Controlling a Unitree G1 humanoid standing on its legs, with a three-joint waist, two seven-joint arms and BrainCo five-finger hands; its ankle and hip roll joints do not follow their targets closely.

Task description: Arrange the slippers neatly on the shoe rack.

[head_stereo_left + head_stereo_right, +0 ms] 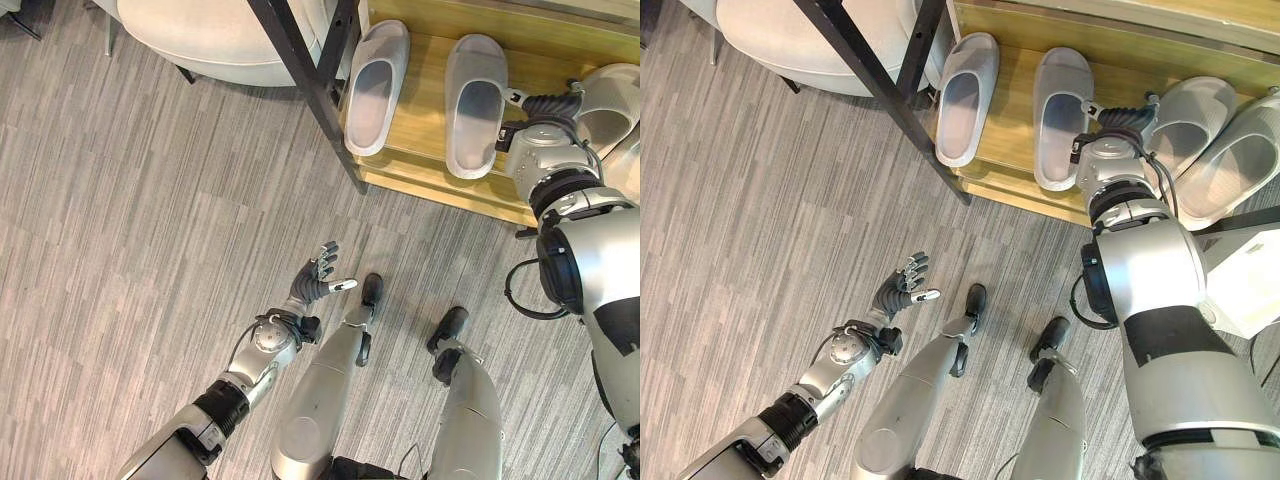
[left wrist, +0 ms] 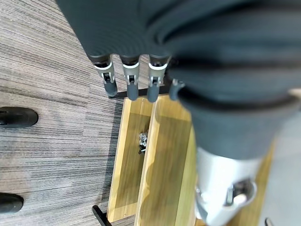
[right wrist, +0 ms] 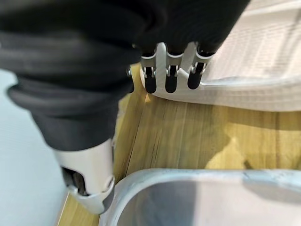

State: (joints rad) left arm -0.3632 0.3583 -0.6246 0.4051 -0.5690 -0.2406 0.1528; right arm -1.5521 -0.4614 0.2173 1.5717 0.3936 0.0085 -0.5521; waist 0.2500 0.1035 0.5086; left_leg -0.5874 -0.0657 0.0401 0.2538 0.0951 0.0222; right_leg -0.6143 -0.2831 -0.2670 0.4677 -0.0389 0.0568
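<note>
**Desk:** Where do the slippers stand?

**Photographer:** Four pale grey slippers lie on the wooden shoe rack [image 1: 1010,178]. The left pair, one slipper [image 1: 965,97] and its mate [image 1: 1060,115], lies side by side and apart. To the right, a third slipper [image 1: 1188,118] lies angled, touching or overlapping the fourth slipper [image 1: 1238,160].

**Desk:** And the right hand?

**Photographer:** The right hand [image 1: 1120,112] is above the shelf between the second and third slippers. In the right wrist view its fingers [image 3: 170,80] run nearly straight, dark tips at the third slipper's rim; whether they touch, I cannot tell. They grip nothing.

**Desk:** The left?

**Photographer:** The left hand [image 1: 315,278] hangs over the grey striped floor [image 1: 120,220], well apart from the rack, fingers loosely spread, holding nothing.

**Desk:** Anything else?

**Photographer:** A black rack post [image 1: 300,70] slants past a cream cushioned seat [image 1: 215,35] beside the shelf.
</note>
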